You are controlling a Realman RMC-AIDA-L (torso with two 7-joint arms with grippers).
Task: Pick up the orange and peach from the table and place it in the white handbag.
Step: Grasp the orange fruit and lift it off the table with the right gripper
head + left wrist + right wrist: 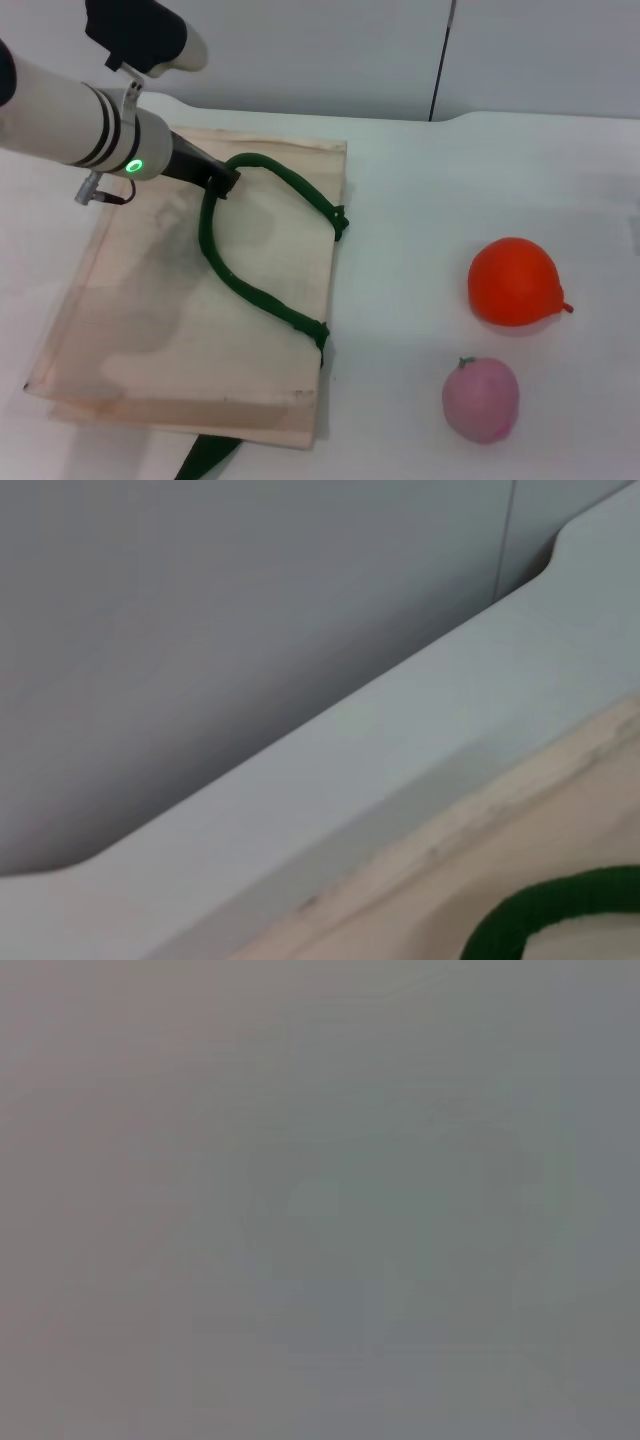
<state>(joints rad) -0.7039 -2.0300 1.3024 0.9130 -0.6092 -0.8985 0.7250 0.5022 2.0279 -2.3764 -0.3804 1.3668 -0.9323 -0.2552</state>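
Left gripper (222,183) is at the flat cream fabric handbag's (150,330) dark green loop handle (245,285), prob to lift it open; its jaws are closing. Orange-red round fruit (512,281) & pale pink peach (481,399) sit well apart from it.

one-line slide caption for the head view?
Left gripper at the white handbag's green handle; orange and peach wait on the table.

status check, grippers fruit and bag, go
Left gripper at the white handbag's green handle. Right arm out of view. Orange and peach on table, nothing blocking them.
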